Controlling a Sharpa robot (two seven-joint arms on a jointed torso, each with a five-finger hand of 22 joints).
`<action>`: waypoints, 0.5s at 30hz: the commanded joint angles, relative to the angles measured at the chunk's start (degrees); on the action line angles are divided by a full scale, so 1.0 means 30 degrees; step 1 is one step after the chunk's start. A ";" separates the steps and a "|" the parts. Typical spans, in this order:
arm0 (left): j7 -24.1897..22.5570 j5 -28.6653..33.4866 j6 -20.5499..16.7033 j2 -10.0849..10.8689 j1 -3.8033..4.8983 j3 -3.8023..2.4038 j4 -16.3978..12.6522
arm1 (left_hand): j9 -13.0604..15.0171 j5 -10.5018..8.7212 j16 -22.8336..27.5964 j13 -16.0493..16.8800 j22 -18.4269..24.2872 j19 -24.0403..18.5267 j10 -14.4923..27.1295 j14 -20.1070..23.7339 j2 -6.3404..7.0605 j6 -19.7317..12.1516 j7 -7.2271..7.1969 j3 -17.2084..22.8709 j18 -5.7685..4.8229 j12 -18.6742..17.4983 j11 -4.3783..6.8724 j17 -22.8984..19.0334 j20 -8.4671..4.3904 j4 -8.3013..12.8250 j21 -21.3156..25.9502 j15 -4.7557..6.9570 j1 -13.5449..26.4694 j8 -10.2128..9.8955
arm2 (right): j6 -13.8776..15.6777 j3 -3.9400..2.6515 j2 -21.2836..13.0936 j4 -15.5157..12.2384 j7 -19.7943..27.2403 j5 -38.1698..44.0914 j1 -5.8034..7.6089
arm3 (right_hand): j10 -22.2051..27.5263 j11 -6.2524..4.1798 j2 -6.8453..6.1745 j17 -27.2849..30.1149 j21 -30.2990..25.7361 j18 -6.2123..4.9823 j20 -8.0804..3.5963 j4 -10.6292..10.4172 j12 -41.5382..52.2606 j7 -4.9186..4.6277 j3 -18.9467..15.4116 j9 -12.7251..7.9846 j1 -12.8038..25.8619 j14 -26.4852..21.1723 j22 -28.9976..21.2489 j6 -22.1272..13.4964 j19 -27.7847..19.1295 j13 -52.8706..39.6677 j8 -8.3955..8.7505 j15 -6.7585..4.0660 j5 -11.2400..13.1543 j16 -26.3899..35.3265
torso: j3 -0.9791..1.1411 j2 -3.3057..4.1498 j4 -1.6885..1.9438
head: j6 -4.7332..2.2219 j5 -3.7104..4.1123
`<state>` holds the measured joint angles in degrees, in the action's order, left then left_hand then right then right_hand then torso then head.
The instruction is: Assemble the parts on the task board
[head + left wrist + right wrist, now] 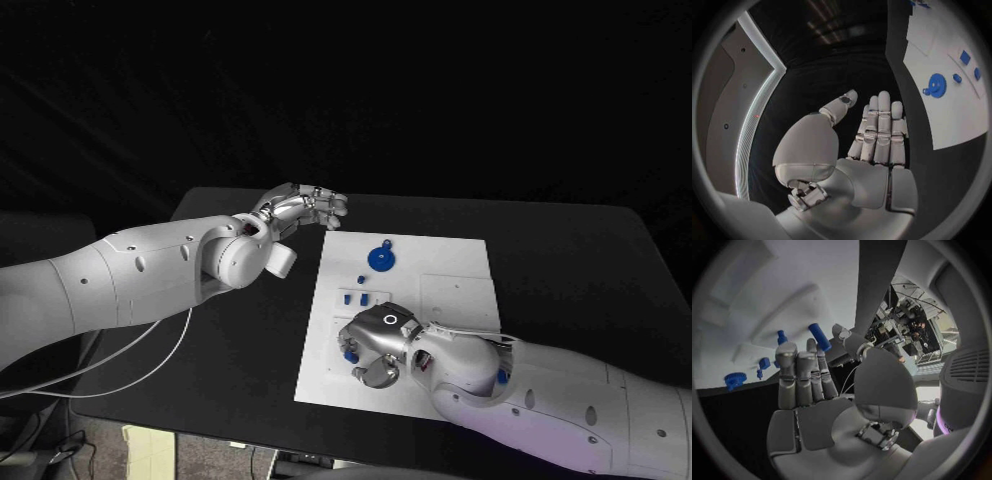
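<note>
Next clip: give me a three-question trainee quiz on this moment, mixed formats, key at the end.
1. True or false: the left hand holds a blue part.
2. Which hand is over the white board? A) left B) right C) both
3. Fill in: the blue gear lies on the board toward its ___ edge (far or near, from the robot).

Key:
1. False. Its fingers are curled and side by side, with nothing in them, off the board's far left corner.
2. B. The right hand is over the near end, beside a blue peg.
3. Far.

Black table [577, 260] beneath the board.
</note>
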<state>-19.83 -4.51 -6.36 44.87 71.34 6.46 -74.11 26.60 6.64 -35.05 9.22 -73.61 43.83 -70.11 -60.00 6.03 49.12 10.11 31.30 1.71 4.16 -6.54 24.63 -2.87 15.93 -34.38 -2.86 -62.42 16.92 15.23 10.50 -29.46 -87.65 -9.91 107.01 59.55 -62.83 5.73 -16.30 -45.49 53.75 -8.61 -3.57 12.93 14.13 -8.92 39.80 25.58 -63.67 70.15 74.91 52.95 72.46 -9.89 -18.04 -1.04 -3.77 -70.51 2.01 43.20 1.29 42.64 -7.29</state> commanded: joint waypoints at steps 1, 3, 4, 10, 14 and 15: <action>-0.0099 0.0105 0.0276 0.0001 0.0023 -0.0015 -0.0032 | -0.0023 0.0027 0.0069 -0.0024 -0.0031 0.0112 0.0092 -0.0082 0.0079 -0.0132 -0.0059 -0.0028 0.0250 -0.0007 -0.0017 0.0021 0.0017 -0.0064 0.0103 0.0001 0.0058 0.0065 | 0.1086 0.0007 -0.0054 -0.0043 0.0168 -0.0138 -0.0020 | 0.0192 0.0004 -0.0130 0.0035 -0.0104 -0.2130 0.0040 0.0011 -0.0125 -0.0045 -0.0103 -0.0035 -0.0110 -0.0029 0.0208 -0.0163 -0.0143 0.0048 0.0139 0.0100 -0.0036 0.0101 | -0.0006 0.0004 0.0010 | -0.0008 0.0018; -0.0099 0.0105 0.0280 0.0001 0.0023 -0.0015 -0.0028 | -0.0024 0.0027 0.0073 -0.0024 -0.0032 0.0112 0.0092 -0.0083 0.0078 -0.0135 -0.0058 -0.0029 0.0250 -0.0007 -0.0017 0.0026 0.0018 -0.0068 0.0105 0.0000 0.0061 0.0065 | 0.1318 0.0005 -0.0094 -0.0063 0.0130 -0.0163 -0.0020 | 0.0242 0.0025 -0.0138 0.0044 -0.0137 -0.2130 0.0053 -0.0010 -0.0149 -0.0048 -0.0068 -0.0048 -0.0180 -0.0055 0.0198 -0.0165 -0.0164 0.0081 0.0139 0.0121 -0.0075 0.0109 | -0.0005 0.0001 0.0014 | -0.0021 0.0033; -0.0099 0.0105 0.0284 0.0003 0.0023 -0.0015 -0.0030 | -0.0024 0.0027 0.0074 -0.0024 -0.0033 0.0112 0.0092 -0.0084 0.0078 -0.0136 -0.0058 -0.0029 0.0250 -0.0007 -0.0017 0.0028 0.0018 -0.0068 0.0105 0.0000 0.0062 0.0064 | 0.1366 0.0005 -0.0116 -0.0081 0.0131 -0.0165 -0.0020 | 0.0252 0.0030 -0.0139 0.0046 -0.0146 -0.2130 0.0056 -0.0021 -0.0153 -0.0047 -0.0051 -0.0051 -0.0202 -0.0061 0.0195 -0.0162 -0.0168 0.0090 0.0137 0.0125 -0.0081 0.0110 | -0.0005 0.0001 0.0014 | -0.0021 0.0033; -0.0101 0.0105 0.0306 -0.0006 0.0023 -0.0015 -0.0014 | -0.0026 0.0029 0.0085 -0.0025 -0.0036 0.0114 0.0092 -0.0086 0.0073 -0.0143 -0.0056 -0.0027 0.0251 -0.0007 -0.0016 0.0041 0.0017 -0.0074 0.0110 0.0001 0.0063 0.0062 | 0.1747 0.0000 -0.0316 -0.0279 0.0263 -0.0388 -0.0020 | 0.0212 0.0029 -0.0165 0.0058 -0.0182 -0.2130 0.0074 -0.0096 -0.0120 -0.0038 0.0051 -0.0064 -0.0303 -0.0071 0.0182 -0.0125 -0.0167 0.0113 0.0115 0.0127 -0.0101 0.0106 | -0.0006 0.0005 0.0012 | -0.0036 0.0045; -0.0101 0.0107 0.0311 -0.0039 0.0023 -0.0015 0.0019 | -0.0027 0.0029 0.0089 -0.0026 -0.0037 0.0114 0.0093 -0.0087 0.0074 -0.0145 -0.0055 -0.0026 0.0251 -0.0008 -0.0016 0.0046 0.0016 -0.0075 0.0112 0.0001 0.0063 0.0062 | 0.1974 -0.0028 -0.0814 -0.0755 0.0380 -0.1016 0.0053 | 0.0178 0.0021 -0.0173 0.0060 -0.0188 -0.2130 0.0079 -0.0118 -0.0097 -0.0035 0.0067 -0.0068 -0.0319 -0.0067 0.0180 -0.0115 -0.0162 0.0114 0.0109 0.0120 -0.0116 0.0100 | 0.0001 0.0000 0.0025 | -0.0068 0.0081; -0.0101 0.0107 0.0311 -0.0036 0.0023 -0.0015 0.0012 | -0.0027 0.0029 0.0090 -0.0026 -0.0037 0.0114 0.0093 -0.0087 0.0074 -0.0145 -0.0055 -0.0026 0.0252 -0.0008 -0.0016 0.0047 0.0016 -0.0075 0.0112 0.0001 0.0063 0.0062 | 0.2058 -0.0033 -0.0933 -0.0891 0.0419 -0.1200 0.0126 | 0.0162 0.0017 -0.0182 0.0061 -0.0189 -0.2130 0.0082 -0.0125 -0.0085 -0.0036 0.0063 -0.0071 -0.0315 -0.0067 0.0181 -0.0117 -0.0160 0.0113 0.0110 0.0116 -0.0120 0.0099 | 0.0003 -0.0003 0.0029 | -0.0079 0.0083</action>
<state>-19.80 -4.51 -6.32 44.85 71.34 6.46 -73.98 26.60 6.64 -35.05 9.22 -73.64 43.83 -70.11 -60.00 6.03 48.97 9.96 31.30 1.71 4.16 -6.54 24.69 -2.86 15.93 -34.38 -2.86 -62.42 16.92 19.56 10.46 -32.04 -89.80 -9.64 105.48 59.71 -62.44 5.73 -16.82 -45.37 53.46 -8.51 -3.36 12.86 13.96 -9.12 39.87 25.42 -64.19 70.08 74.91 52.72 72.21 -9.63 -17.75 -0.98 -3.77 -70.51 1.99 43.20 1.33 42.45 -7.06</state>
